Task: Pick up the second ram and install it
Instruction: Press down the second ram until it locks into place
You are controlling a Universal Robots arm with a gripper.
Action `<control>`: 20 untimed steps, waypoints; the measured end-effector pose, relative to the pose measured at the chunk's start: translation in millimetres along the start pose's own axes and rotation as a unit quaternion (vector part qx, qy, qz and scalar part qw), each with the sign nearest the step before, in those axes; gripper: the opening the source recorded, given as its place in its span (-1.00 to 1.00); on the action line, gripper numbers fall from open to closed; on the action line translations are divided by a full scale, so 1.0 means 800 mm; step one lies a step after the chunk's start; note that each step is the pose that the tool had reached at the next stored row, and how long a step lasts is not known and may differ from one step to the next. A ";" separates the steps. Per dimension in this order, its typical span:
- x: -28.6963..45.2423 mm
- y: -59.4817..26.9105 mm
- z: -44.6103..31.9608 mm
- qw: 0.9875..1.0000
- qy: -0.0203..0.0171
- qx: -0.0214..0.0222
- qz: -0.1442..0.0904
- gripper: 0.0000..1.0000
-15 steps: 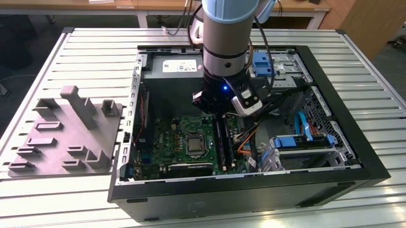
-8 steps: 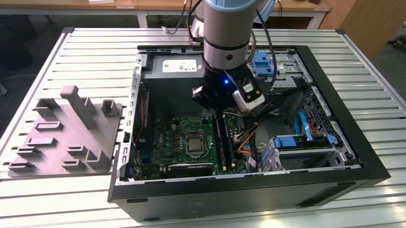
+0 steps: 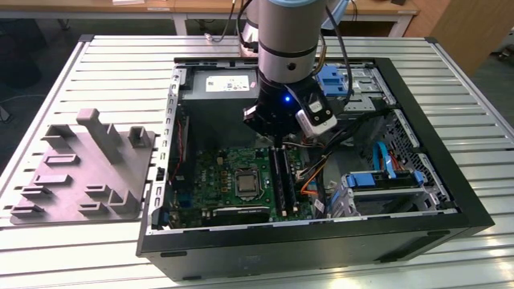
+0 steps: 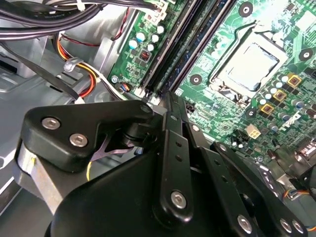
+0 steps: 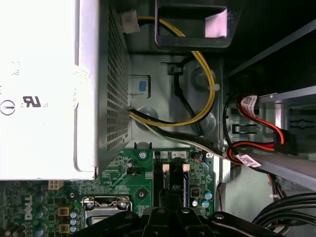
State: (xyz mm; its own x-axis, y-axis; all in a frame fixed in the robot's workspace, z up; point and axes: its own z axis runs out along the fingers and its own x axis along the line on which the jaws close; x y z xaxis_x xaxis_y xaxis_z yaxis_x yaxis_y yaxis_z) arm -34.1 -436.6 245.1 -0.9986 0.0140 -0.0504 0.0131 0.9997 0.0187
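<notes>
My gripper (image 3: 277, 144) hangs inside the open computer case (image 3: 470, 208), its fingers drawn together at the far end of the motherboard's (image 3: 233, 180) memory slots. In the second wrist view the gripper (image 4: 170, 98) tapers to a point right at the slot ends. The second ram (image 3: 278, 177) appears as a thin dark strip standing edge-on in a slot, running from under the tips toward the case's near side. It also shows as the ram (image 4: 183, 47) beside the processor socket (image 4: 249, 64). Whether the tips touch it I cannot tell.
A bundle of cables (image 3: 325, 147) hangs on the exterior view's right of the gripper. The power supply (image 3: 229, 84) sits at the back, blue drive bays (image 3: 386, 180) on the exterior view's right. A grey fixture block (image 3: 84, 168) lies on the table on the exterior view's left.
</notes>
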 end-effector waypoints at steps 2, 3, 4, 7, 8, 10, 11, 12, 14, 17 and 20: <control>0.0000 0.000 -0.0001 1.000 0.000 0.000 0.000 -0.80; 0.0000 0.000 -0.0001 1.000 0.000 0.000 0.000 -0.80; 0.0000 0.000 -0.0002 1.000 0.000 0.000 0.000 -0.80; 0.0000 0.000 -0.0005 1.000 0.000 0.000 0.000 -0.80; 0.0000 0.000 -0.0005 1.000 0.000 0.000 0.000 -0.80; 0.0000 0.000 -0.0006 1.000 0.000 0.000 0.000 -0.80; 0.0000 0.000 -0.0007 1.000 0.000 0.000 0.000 -0.80; 0.0000 0.000 -0.0007 1.000 0.000 0.000 0.000 -0.80; 0.0000 -0.001 -0.0009 1.000 0.000 0.000 0.000 -0.80; -0.0001 -0.004 -0.0008 1.000 0.000 0.000 0.000 -0.80; 0.0000 -0.007 -0.0009 1.000 0.000 0.000 0.000 -0.80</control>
State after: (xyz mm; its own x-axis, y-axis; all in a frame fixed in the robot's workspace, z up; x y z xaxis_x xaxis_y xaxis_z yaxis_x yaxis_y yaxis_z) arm -34.2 -442.5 245.7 -0.9986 0.0140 -0.0504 0.0131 0.9997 0.0187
